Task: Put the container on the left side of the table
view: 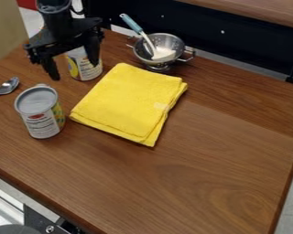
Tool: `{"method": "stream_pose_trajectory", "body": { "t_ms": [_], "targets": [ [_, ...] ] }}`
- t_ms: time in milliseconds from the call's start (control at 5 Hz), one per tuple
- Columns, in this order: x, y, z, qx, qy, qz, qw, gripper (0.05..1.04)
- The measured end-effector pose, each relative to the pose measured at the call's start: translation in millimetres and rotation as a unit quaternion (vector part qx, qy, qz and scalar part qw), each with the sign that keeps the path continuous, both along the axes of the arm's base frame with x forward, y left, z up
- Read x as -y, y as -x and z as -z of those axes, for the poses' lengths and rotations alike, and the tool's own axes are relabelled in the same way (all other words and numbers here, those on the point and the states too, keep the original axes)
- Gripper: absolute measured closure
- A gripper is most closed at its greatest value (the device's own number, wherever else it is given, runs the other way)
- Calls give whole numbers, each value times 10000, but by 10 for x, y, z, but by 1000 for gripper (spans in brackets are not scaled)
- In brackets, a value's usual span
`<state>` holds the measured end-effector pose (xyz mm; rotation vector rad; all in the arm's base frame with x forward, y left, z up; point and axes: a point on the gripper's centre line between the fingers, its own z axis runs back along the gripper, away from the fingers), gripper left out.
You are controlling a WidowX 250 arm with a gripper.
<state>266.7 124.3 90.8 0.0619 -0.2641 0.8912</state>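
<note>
Table (210, 183), brown and wood-grained, spreads out from the near edge. Two cans on its left half could each be the container meant, and both are placed here by where they stand.

The near can (42, 121) stands upright toward the left, its long axis vertical and its round grey top facing up. Its printed label faces the near side, with green and yellow showing on the right flank. It stands apart from the fingers, on the nearer side of them. Slightly farther, at the left edge, lies a spoon (10, 85), its metal bowl toward the far right and its red handle toward the left.

To the right of the near can, a folded yellow cloth (127, 100) lies flat, with a small pale tag near its right edge.

Beyond the near can, the gripper (74, 71) hangs down at the far left, its fingers spread wide. The far can (88, 72) is upright too, its long axis vertical. One finger overlaps its upper right part and the other comes down left of it; the fingers seem to be in front of the can rather than around it.

Farther right, beyond the cloth, a metal colander (172, 42) sits upright on its foot, holding a white-headed utensil (137, 27) whose light blue handle leans out toward the far left.
</note>
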Motion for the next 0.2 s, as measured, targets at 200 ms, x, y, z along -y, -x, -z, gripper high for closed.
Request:
{"method": "stream_pose_trajectory", "body": {
  "t_ms": [200],
  "targets": [
    [82,-90,13,-176,-50,1003,9948,85]
  ]
}}
